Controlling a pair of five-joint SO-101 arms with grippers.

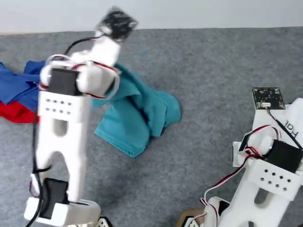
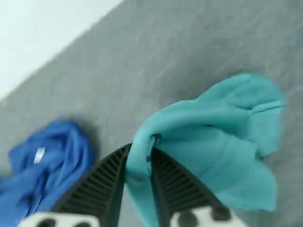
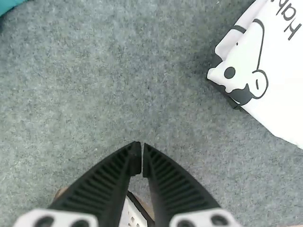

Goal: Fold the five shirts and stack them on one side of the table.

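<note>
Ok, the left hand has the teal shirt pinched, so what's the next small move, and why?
Probably draw the left hand toward the blue shirt and red shirt, dragging the teal shirt flatter. It is pinched at one fold and crumpled in a heap, too bunched to fold yet.

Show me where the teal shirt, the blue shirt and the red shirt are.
teal shirt (image 1: 142, 118), high view, middle of the bunched cloth.
blue shirt (image 2: 57, 156), left wrist view, its crumpled middle.
red shirt (image 1: 14, 112), high view, strip showing beside the blue.

Partial black lettering (image 1: 292, 126), on white arm (image 1: 265, 189)
</note>
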